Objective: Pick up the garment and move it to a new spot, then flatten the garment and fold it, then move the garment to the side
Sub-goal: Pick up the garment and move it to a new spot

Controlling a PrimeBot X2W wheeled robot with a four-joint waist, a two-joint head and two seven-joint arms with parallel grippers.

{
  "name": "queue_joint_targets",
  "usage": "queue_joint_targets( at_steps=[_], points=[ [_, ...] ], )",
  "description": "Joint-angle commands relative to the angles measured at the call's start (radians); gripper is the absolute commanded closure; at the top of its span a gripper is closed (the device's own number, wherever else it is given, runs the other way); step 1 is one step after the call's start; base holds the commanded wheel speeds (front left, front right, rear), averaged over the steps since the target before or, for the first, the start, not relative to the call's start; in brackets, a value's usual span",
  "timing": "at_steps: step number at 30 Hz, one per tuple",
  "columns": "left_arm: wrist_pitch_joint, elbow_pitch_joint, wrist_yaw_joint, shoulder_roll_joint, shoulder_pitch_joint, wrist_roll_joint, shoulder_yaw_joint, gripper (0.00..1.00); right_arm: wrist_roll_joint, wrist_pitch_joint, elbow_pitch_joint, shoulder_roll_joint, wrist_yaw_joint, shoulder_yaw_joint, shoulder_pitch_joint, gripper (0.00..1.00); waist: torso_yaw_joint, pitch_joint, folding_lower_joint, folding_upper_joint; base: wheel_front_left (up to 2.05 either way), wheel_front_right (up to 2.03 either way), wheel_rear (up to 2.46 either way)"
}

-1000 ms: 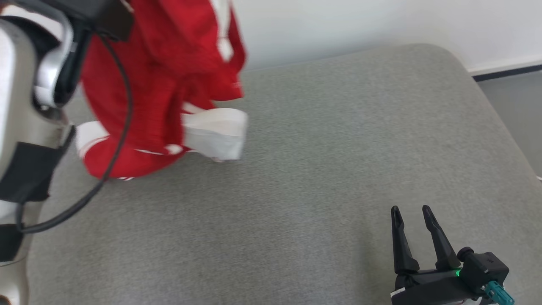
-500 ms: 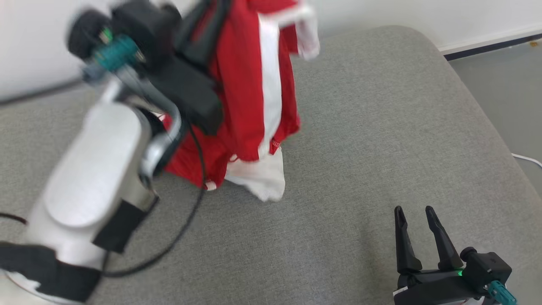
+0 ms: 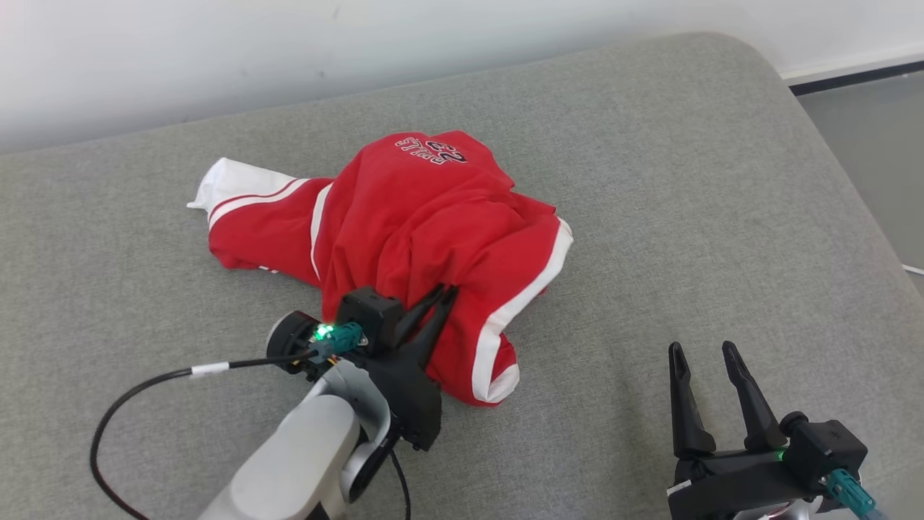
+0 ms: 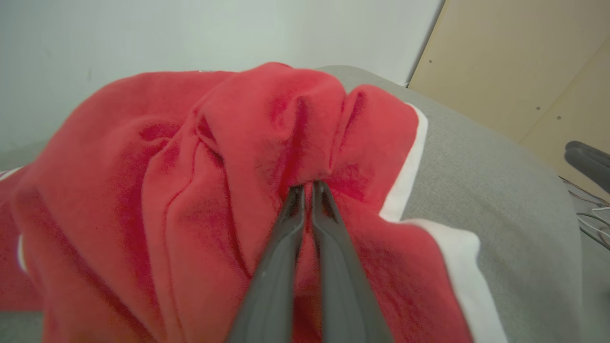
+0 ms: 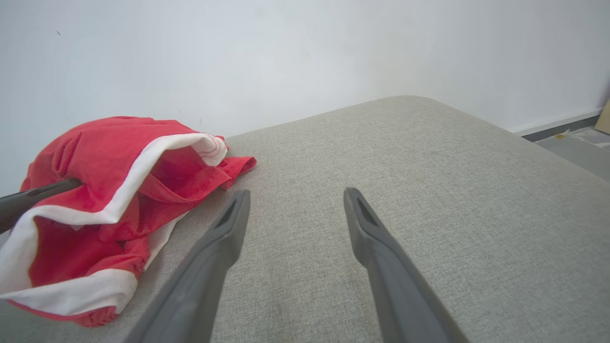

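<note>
The garment (image 3: 419, 224) is red with white stripes and trim, and it lies crumpled in a heap on the grey cushioned surface (image 3: 650, 217). My left gripper (image 3: 444, 295) is shut on a pinched fold at the near side of the garment (image 4: 238, 157), its two dark fingers (image 4: 286, 247) pressed together with red cloth between the tips. My right gripper (image 3: 700, 350) stands open at the lower right, apart from the garment (image 5: 109, 190), with nothing between its fingers (image 5: 224, 238).
A white wall (image 3: 289, 50) runs along the far side of the cushion. The cushion's rounded right edge (image 3: 852, 217) drops to a grey floor (image 3: 873, 144). A black cable (image 3: 144, 390) trails from my left wrist. Beige panels (image 4: 524, 62) stand off to one side.
The garment hung in the air from my left gripper; it is now down on the cushion in a heap, still gripped. The head camera has shifted. My right gripper has stayed in place.
</note>
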Motion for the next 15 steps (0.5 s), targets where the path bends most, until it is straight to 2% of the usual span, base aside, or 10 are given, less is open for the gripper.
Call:
queue_joint_targets(
  at_steps=[1,4,5,6,7,15],
  points=[
    [-0.011,0.008,-0.007,-0.007,0.004,-0.001,-0.001,1.00,-0.007,-0.001,0.001,0.000,-0.002,0.002,-0.007,0.00,0.006,-0.004,0.0000,-0.0001,0.00,0.00,0.00],
    [-0.048,0.048,-0.008,-0.028,-0.017,-0.010,-0.012,1.00,-0.009,-0.001,0.002,0.000,-0.002,-0.001,-0.001,0.00,0.021,-0.015,0.0000,-0.0001,0.00,0.00,0.00],
    [-0.059,0.057,-0.009,-0.033,-0.027,-0.009,-0.016,0.72,-0.012,-0.001,0.002,0.000,-0.002,-0.002,0.003,0.00,0.027,-0.021,0.0000,-0.0001,0.00,0.00,0.00],
    [-0.070,0.062,-0.011,-0.037,-0.033,-0.009,-0.018,0.20,-0.013,-0.001,0.003,0.000,-0.002,-0.001,0.007,0.00,0.031,-0.025,0.0000,-0.0001,0.00,0.00,0.00],
    [-0.080,0.065,-0.011,-0.044,-0.037,-0.018,-0.016,0.00,-0.013,-0.001,0.004,0.000,-0.002,-0.001,0.010,0.00,0.037,-0.031,0.0000,-0.0001,0.00,0.00,0.00],
    [-0.133,0.003,-0.003,-0.047,-0.030,-0.008,0.009,0.00,-0.016,-0.001,0.002,0.000,-0.002,-0.004,0.047,0.00,0.077,-0.076,0.0000,-0.0001,0.00,0.00,0.00]
  ],
)
